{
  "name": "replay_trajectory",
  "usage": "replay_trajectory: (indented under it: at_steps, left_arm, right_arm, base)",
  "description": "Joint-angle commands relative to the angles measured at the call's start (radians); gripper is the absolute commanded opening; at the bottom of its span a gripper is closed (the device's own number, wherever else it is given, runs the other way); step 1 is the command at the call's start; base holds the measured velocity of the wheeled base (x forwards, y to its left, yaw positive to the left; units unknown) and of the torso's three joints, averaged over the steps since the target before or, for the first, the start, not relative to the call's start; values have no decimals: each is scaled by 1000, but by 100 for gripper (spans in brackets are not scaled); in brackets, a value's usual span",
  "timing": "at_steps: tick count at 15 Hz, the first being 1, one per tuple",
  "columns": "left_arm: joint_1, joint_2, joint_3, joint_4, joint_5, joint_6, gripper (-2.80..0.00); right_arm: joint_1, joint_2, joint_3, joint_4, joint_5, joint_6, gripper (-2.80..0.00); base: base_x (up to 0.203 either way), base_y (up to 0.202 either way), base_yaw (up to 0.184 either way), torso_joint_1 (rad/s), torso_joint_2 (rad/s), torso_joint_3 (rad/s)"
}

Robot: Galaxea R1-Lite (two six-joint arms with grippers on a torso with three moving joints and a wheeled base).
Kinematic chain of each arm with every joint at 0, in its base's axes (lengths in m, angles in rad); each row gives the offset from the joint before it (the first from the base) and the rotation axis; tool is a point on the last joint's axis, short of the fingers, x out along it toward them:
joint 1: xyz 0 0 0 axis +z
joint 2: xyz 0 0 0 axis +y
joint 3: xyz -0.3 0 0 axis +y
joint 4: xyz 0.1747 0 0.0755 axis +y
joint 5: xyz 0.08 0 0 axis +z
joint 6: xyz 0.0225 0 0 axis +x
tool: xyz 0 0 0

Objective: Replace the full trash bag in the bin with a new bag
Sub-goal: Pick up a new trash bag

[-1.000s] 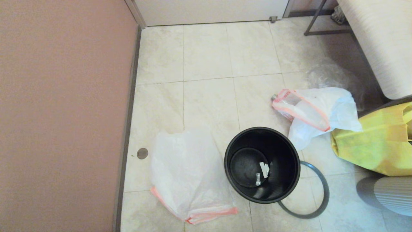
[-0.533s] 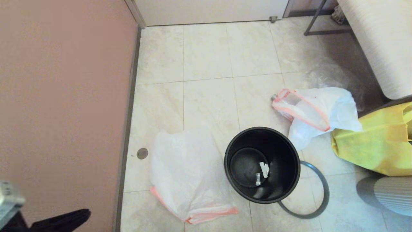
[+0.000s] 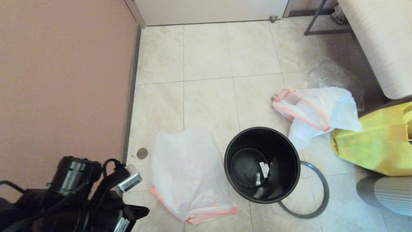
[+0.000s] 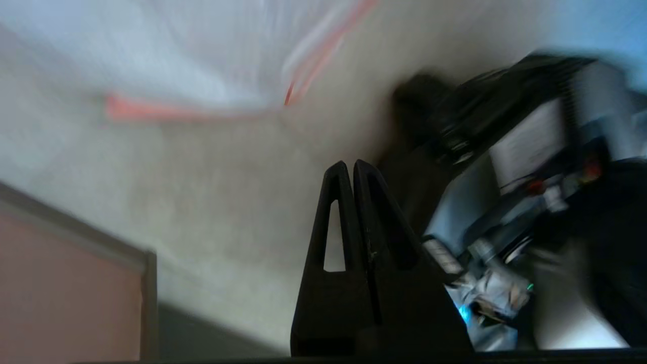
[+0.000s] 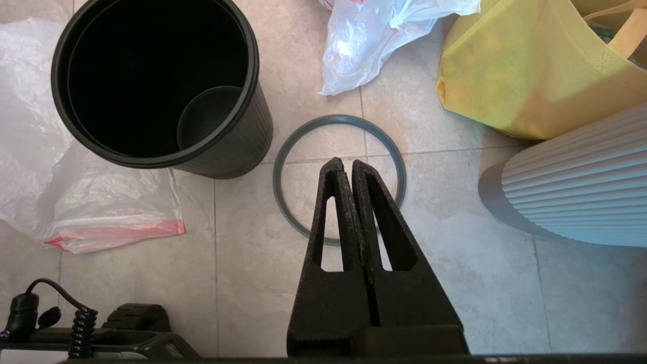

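Note:
The black bin (image 3: pixel 262 164) stands upright on the tiled floor with no bag in it and a few small scraps at its bottom. Its grey hoop (image 3: pixel 317 206) lies flat on the floor against its near right side. The new bag (image 3: pixel 186 170) lies flat left of the bin, pink hem nearest me. The full trash bag (image 3: pixel 317 112), a bottle showing through, lies behind the bin to the right. My left arm (image 3: pixel 80 193) is low at the near left; the left gripper (image 4: pixel 350 164) is shut and empty, short of the new bag (image 4: pixel 177 50). The right gripper (image 5: pixel 346 163) hangs shut and empty above the hoop (image 5: pixel 338 118).
A yellow fabric bag (image 3: pixel 373 141) sits right of the full bag. A white ribbed object (image 3: pixel 392 193) stands at the near right. The pink wall (image 3: pixel 61 80) bounds the left side. A crumpled clear bag (image 3: pixel 331 75) and a metal frame (image 3: pixel 317 22) lie at the far right.
My left arm has come up into the head view from the lower left corner and moved right, toward the new bag. The bags, bin and hoop have not moved.

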Motion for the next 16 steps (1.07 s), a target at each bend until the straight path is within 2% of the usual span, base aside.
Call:
replay_trajectory:
  at_steps: [1, 5, 8, 16]
  left_arm:
    - [-11, 271, -3, -71, 53, 1, -280]
    - [-15, 583, -24, -349, 196, -3, -280]
    - [-4, 731, -102, -471, 301, 3, -280]
    - [60, 926, -296, -482, 317, 29, -280]
  right_arm:
    - [0, 2, 0, -1, 0, -1, -280]
    - [0, 2, 0, 0, 0, 0, -280]
    - [0, 2, 0, -1, 0, 0, -280]
    - [0, 2, 0, -1, 0, 0, -280]
  base:
    - [0, 0, 0, 0, 0, 0]
    - [0, 0, 0, 0, 0, 0]
    - [0, 0, 0, 0, 0, 0]
    - [0, 0, 0, 0, 0, 0]
